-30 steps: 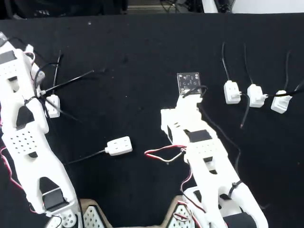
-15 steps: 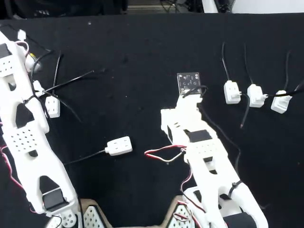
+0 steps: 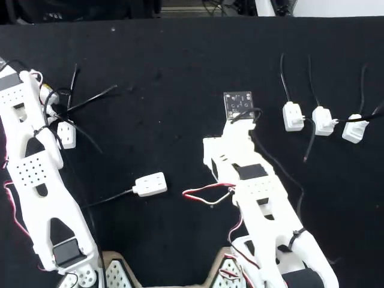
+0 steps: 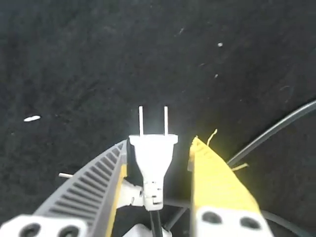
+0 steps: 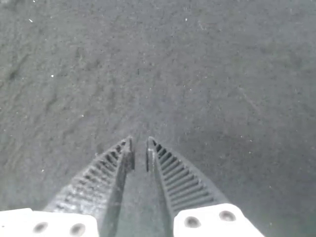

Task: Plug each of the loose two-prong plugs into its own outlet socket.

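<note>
Left claw [image 4: 158, 144] is closing on the white 2-prong plug [image 4: 152, 160], not yet gripping it, prongs fwd & clear, prob. for insertion; free outlet socket [image 3: 150, 183] lies mid-counter [image 3: 180, 72]. Right claw [image 5: 139, 142] nearly closed, empty, idle

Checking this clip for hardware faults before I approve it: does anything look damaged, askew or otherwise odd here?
Only a minor thing: the yellow finger of the left gripper has loose frayed strands sticking off its edge, beside the white plug it is closing on. The plug's two prongs look straight and parallel.
</note>
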Robot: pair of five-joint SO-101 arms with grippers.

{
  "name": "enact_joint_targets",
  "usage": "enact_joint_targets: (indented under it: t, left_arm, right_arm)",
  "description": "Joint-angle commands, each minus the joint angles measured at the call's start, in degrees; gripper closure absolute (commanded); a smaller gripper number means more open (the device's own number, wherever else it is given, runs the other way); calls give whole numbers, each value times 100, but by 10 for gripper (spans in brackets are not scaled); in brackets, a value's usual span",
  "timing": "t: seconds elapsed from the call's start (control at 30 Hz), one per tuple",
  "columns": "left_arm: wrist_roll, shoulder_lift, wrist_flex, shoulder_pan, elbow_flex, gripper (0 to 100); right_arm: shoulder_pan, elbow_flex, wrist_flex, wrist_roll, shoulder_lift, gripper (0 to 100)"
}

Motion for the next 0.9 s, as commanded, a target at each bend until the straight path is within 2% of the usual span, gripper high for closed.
enact_joint_targets:
  t: [0.0, 0.1, 0.13, 0.33, 0.63, 0.8, 0.87]
  left_arm:
    - [70, -123, -18, -13, -119, 832]
    - [62, -53, -35, -22, -110, 965]
    - [62, -53, -44, -31, -66, 975]
    - [62, -158, 255, -48, -286, 970]
    - [62, -422, 2180, 13, -2923, 970]
    - [62, -422, 2268, -40, -3125, 970]
    - [-149, -536, 2277, 4, -2932, 971]
  right_arm:
    - [-53, -57, -97, 9, -233, 962]
    - [-53, -57, -97, 18, -233, 962]
    - [-53, -57, -97, 18, -233, 962]
    - [-53, -40, -97, 18, -233, 962]
    - [-53, -48, -97, 18, -233, 962]
    - [-53, -40, -97, 18, -233, 962]
    - [-53, -40, -97, 18, -233, 962]
